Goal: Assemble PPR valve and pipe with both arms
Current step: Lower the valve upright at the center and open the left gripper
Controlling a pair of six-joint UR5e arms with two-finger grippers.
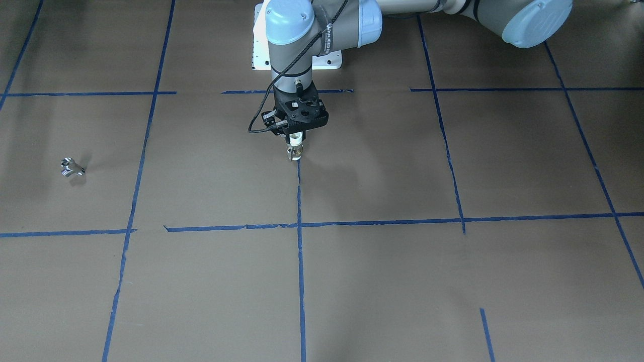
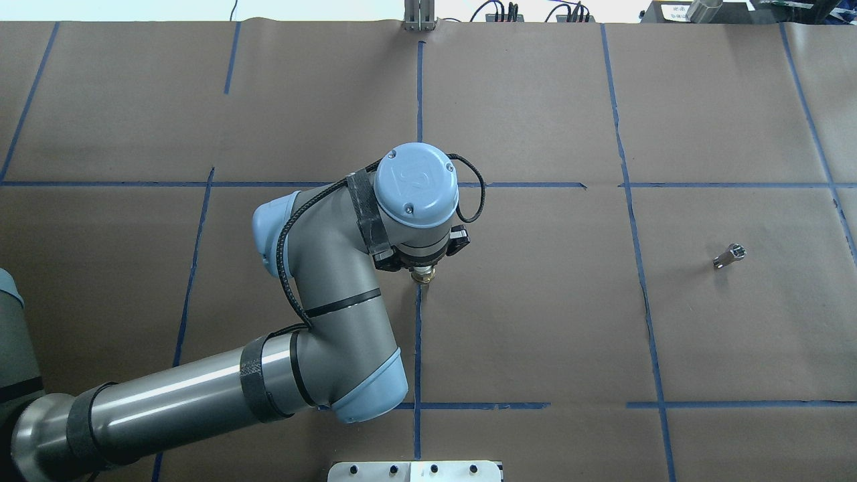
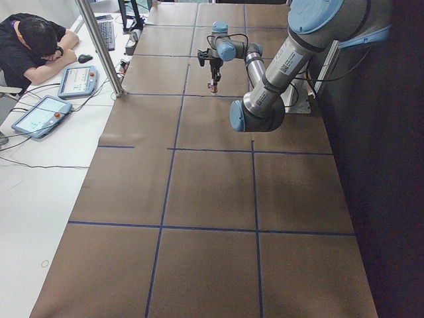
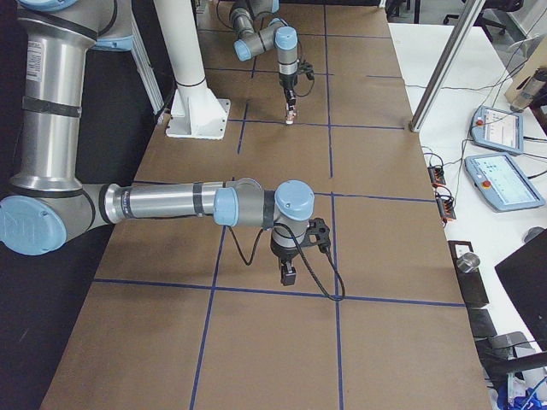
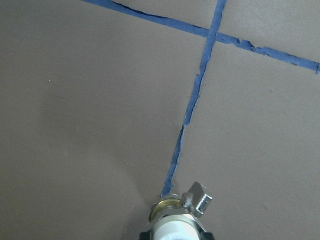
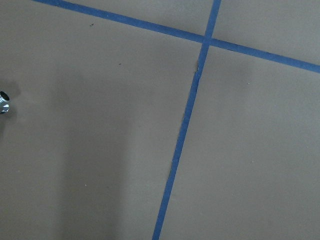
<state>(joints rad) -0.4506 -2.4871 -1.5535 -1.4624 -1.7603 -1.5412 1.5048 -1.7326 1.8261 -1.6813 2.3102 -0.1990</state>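
My left gripper point(image 1: 297, 138) is shut on the pipe point(image 1: 295, 152) and holds it upright, metal end down, near the table's middle by a blue tape line. It also shows in the overhead view point(image 2: 423, 273) and in the left wrist view point(image 5: 172, 217), white ring above brass. I cannot tell whether it touches the table. The PPR valve point(image 1: 73, 167), a small chrome fitting, lies alone far off on the robot's right point(image 2: 730, 255); its edge shows in the right wrist view point(image 6: 4, 102). My right gripper point(image 4: 289, 275) shows only in the exterior right view, low over the table; I cannot tell whether it is open or closed.
Brown paper with blue tape lines point(image 2: 418, 335) covers the table. A white base plate point(image 1: 261, 55) sits at the robot's side. An operator point(image 3: 33, 46) and tablets point(image 3: 41, 114) are at a side desk.
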